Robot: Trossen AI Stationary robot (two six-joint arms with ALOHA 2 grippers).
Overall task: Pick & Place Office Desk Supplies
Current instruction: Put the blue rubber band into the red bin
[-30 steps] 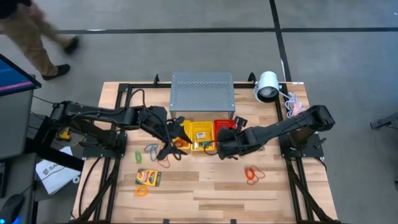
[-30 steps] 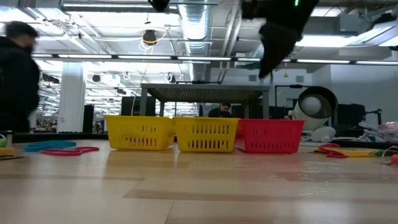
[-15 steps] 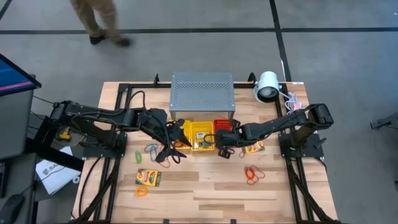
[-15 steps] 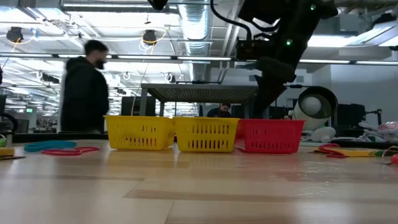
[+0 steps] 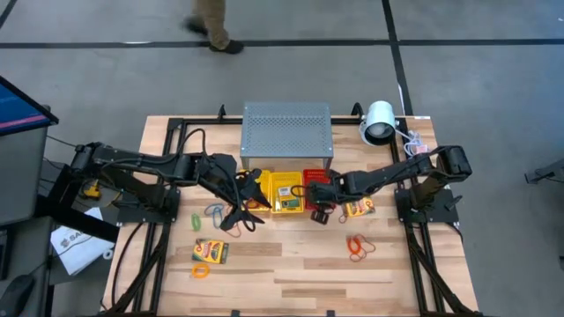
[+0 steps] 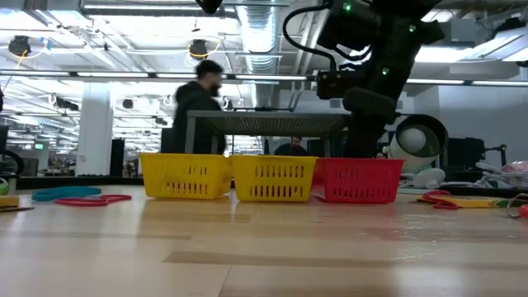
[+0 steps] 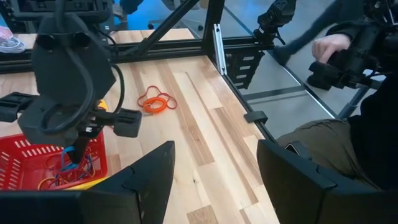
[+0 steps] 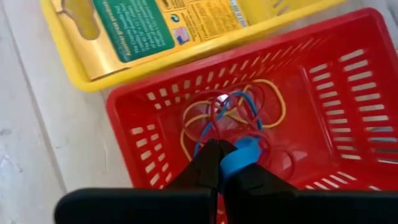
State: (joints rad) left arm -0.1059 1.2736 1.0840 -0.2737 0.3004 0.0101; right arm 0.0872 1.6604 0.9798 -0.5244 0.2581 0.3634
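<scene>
My right gripper (image 8: 222,158) is over the red mesh basket (image 8: 124,118), shut on blue and red band loops (image 8: 239,155). More loops, yellow, red and blue (image 8: 267,99), lie on the basket's floor. In the high view my right gripper (image 5: 319,201) stands at the near rim of the red basket (image 5: 318,177). A yellow-and-green card box (image 8: 161,25) lies flat in the middle yellow basket (image 5: 284,189). My left gripper (image 5: 240,214) is open near the yellow baskets and touches nothing; its fingers frame the left wrist view (image 7: 214,171). My right gripper pinches the top of a blue band loop (image 8: 244,149) between its two fingers, together with a red one, coming from above and pointing down. The loops hang below the fingers (image 7: 74,152) into the red basket, and their lower ends reach the loops on its floor.
On the table lie a card box (image 5: 211,251), an orange loop (image 5: 201,271), a green loop (image 5: 196,220), blue loops (image 5: 214,211), orange loops (image 5: 357,246) and another card box (image 5: 359,209). The grey perforated box (image 5: 286,130) stands behind the baskets. A person (image 6: 198,107) walks beyond the table.
My right gripper has come down toward the red basket. A person has walked across the room behind the table.
</scene>
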